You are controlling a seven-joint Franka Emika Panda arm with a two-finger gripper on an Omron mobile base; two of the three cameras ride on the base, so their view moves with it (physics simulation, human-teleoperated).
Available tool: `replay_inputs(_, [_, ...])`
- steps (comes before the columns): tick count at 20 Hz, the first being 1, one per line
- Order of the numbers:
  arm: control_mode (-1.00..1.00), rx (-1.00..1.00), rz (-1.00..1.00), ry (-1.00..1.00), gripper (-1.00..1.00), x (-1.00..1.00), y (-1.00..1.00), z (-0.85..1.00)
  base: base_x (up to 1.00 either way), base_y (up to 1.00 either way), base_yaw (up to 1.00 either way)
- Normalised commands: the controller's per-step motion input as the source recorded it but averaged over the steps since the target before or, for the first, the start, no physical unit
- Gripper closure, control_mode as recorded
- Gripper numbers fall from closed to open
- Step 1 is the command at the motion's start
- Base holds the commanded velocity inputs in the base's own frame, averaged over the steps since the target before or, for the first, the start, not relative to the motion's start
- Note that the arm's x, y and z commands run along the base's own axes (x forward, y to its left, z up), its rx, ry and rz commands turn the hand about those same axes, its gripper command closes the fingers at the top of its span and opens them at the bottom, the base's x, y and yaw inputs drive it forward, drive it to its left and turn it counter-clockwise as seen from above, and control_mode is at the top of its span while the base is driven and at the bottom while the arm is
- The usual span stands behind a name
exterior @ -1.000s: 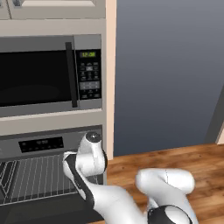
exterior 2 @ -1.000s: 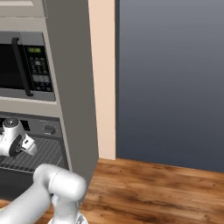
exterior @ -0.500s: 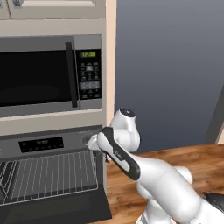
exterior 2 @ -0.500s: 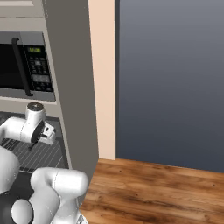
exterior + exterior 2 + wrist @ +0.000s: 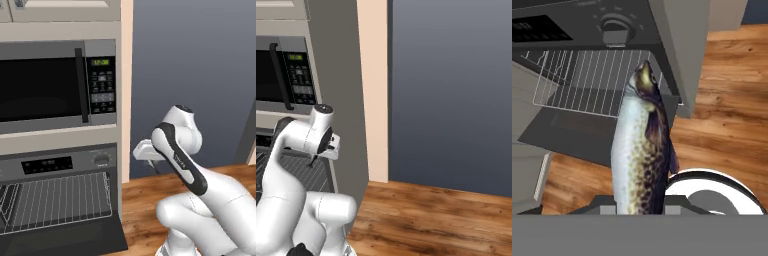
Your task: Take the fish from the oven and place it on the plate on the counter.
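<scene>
A speckled silver and brown fish (image 5: 639,150) stands lengthwise between the two dark fingers of my gripper (image 5: 639,201), which is shut on its tail end, head pointing away. Beyond it lies the oven (image 5: 614,25) with its door down and a wire rack (image 5: 592,80) pulled forward. In the left base view my gripper (image 5: 142,150) hangs to the right of the oven (image 5: 50,162), level with its control strip and outside the opening. My gripper (image 5: 331,146) is beside the cabinet's side panel in the right base view. The plate and the counter are out of view.
A microwave (image 5: 45,87) sits above the oven. The oven's lowered door (image 5: 65,240) juts out low in front. Wood floor (image 5: 145,200) spreads to the right, with a dark blue-grey wall (image 5: 451,90) behind and a beige upright panel (image 5: 373,90) beside the oven stack.
The arm has swung right and drawn back from the oven's opening. The hand has come out over the rack and now hangs past the oven's right edge, grip unchanged.
</scene>
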Motion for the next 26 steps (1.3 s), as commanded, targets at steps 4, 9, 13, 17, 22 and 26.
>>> replay_inputs(4, [-1.00,-0.11,0.00,-0.02,1.00,-0.33,-0.54,0.26,0.00,0.00,0.00])
replay_inputs(9, [-1.00,-0.17,-0.01,0.00,1.00,-0.26,-0.05,0.19,0.00,0.00,0.00])
replay_inputs(13, [-1.00,-0.10,0.00,-0.03,1.00,-0.31,0.00,0.41,0.00,0.00,0.00])
replay_inputs(17, [-1.00,-0.03,-0.01,-0.05,1.00,-0.15,-0.02,0.27,0.00,0.00,0.00])
replay_inputs(22, [-1.00,0.00,0.00,0.00,1.00,0.00,0.00,0.00,0.00,0.00,0.00])
replay_inputs(26, [-1.00,0.00,0.00,0.00,1.00,0.00,0.00,0.00,0.00,0.00,0.00])
